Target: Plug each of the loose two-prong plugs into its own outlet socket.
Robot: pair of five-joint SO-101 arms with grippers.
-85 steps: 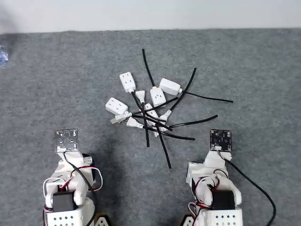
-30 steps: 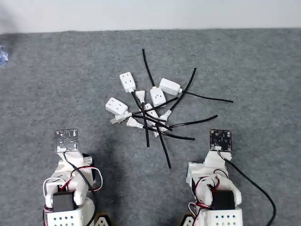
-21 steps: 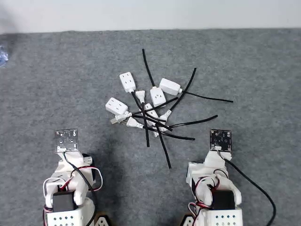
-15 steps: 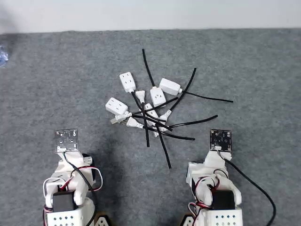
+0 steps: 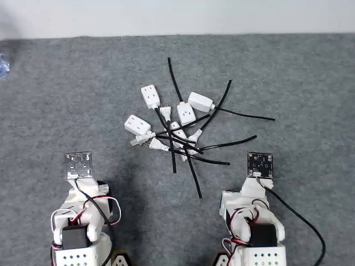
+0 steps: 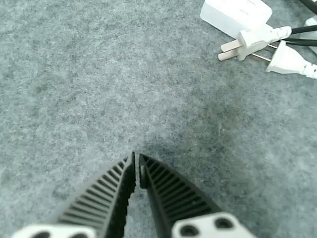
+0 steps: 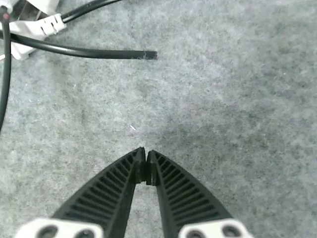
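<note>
A tangle of white outlet sockets and two-prong plugs on short black cords lies at the middle of the grey mat. Sockets: one at the left (image 5: 137,124), one farther back (image 5: 150,96), one in the centre (image 5: 186,113), one to the right (image 5: 200,102). Loose plugs (image 5: 158,145) lie at the pile's near side. In the left wrist view two plugs (image 6: 255,38) and a socket (image 6: 236,13) lie well ahead of my left gripper (image 6: 136,161), which is shut and empty. My right gripper (image 7: 146,154) is shut too, a black cord end (image 7: 148,54) ahead of it.
Both arms sit at the near edge, the left arm (image 5: 80,219) and the right arm (image 5: 255,219), each well short of the pile. Bare grey mat (image 5: 66,94) surrounds the tangle. A black cable (image 5: 302,221) trails from the right arm toward the near right.
</note>
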